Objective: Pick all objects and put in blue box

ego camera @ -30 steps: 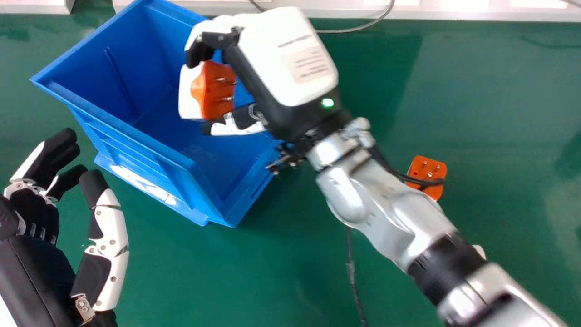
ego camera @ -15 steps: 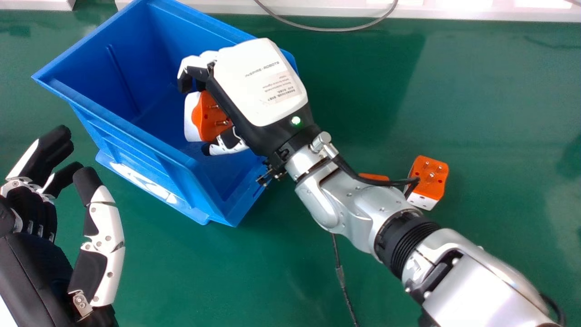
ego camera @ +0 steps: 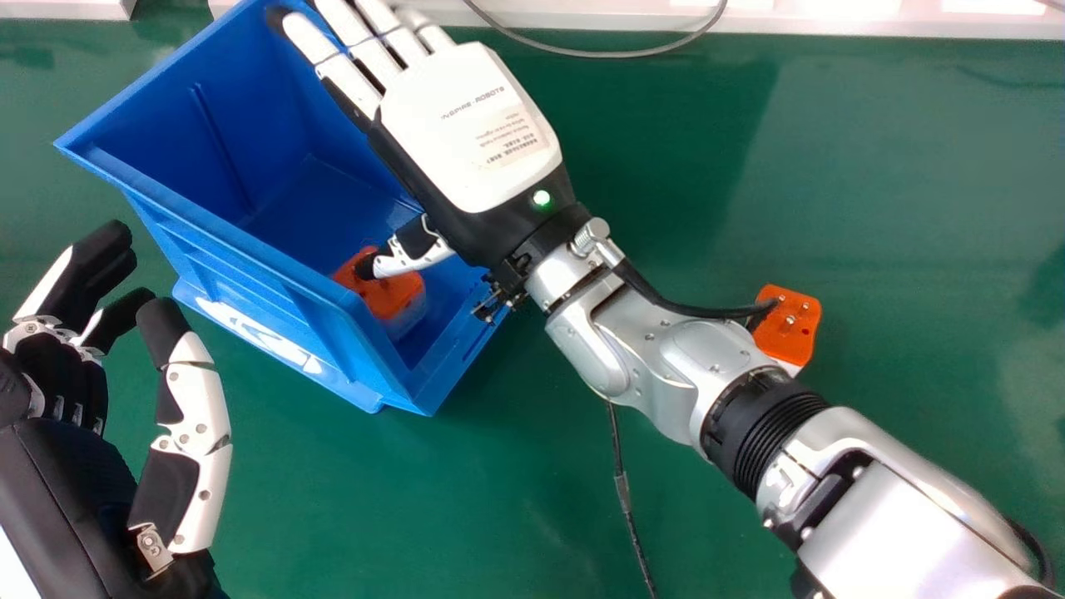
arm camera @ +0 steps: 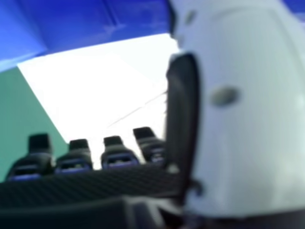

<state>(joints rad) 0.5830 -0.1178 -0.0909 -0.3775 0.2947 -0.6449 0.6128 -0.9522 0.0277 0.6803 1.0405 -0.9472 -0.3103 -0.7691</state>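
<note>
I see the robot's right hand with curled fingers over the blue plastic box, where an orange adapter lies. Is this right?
The fingers are not curled: in the head view, the right hand has them straight over the box.

Free room: the left part of the mouth of the blue box, enterable from above; a narrow gap of green table between box and left hand; a broad stretch of table right of the silver forearm. Obstacles: the box's raised walls; the right hand, fingers extended over the far rim, thumb over an orange-topped block inside; the forearm, slanting in from lower right, partly hiding the orange-and-white block; one black cable across the near table
</note>
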